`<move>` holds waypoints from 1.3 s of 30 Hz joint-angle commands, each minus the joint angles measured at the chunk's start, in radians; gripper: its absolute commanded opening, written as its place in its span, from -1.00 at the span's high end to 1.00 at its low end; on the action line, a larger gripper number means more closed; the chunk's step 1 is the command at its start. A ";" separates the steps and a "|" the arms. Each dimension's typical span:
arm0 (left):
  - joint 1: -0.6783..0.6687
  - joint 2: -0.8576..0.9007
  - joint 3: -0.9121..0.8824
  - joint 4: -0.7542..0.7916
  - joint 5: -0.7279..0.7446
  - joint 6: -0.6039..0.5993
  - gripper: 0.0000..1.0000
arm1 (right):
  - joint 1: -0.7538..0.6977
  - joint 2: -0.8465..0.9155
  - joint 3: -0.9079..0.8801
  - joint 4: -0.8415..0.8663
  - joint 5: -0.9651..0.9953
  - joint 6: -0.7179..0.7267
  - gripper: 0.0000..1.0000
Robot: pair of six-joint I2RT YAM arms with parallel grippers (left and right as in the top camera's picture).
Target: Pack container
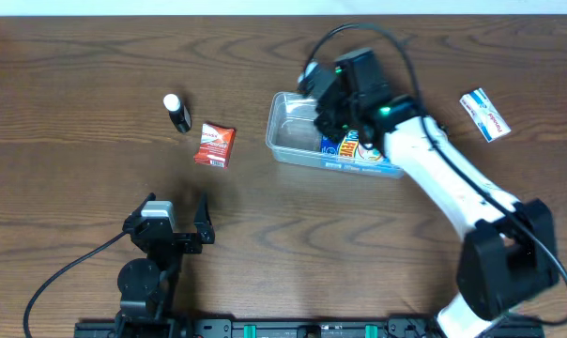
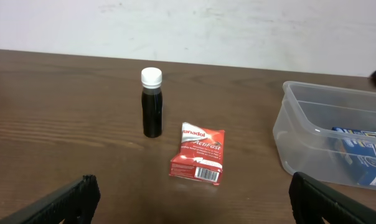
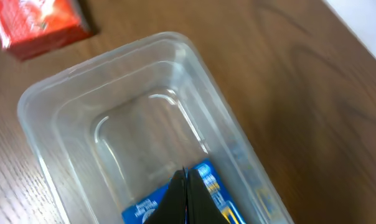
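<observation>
- One blue packet (image 1: 351, 152) is already lodged in the container (image 1: 288, 127), which is set at 2 o'clock from the table's centre.
- A red packet (image 1: 214, 145) and a bottle (image 1: 177, 113) at its 9–10 o'clock, and a white box (image 1: 485, 115) at 3 o'clock, are judged still unpacked.
- The right gripper (image 3: 187, 180) is closed over the blue packet; the left gripper (image 1: 177, 208) is spread, empty.
- "Panadol ActiFast" is read on the red packet.

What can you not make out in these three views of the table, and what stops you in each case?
- Blue packet in the container: overhead, the right arm covers most of it; right wrist, the right gripper and the bottom edge cut it off.
- Red sachet: right wrist, cropped by the top-left corner.
- White and blue box: overhead only, its lettering too small to read.
</observation>
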 commanded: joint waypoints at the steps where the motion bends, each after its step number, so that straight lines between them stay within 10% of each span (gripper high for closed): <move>1: -0.002 -0.006 -0.027 -0.010 0.007 0.013 -0.96 | 0.043 0.059 0.013 0.025 0.003 -0.158 0.98; 28: -0.002 -0.006 -0.027 -0.010 0.007 0.013 -0.96 | 0.020 0.208 0.014 0.024 0.024 -0.206 0.99; 39: -0.002 -0.006 -0.027 -0.010 0.007 0.013 -0.96 | 0.018 0.205 0.260 -0.304 -0.043 -0.153 0.98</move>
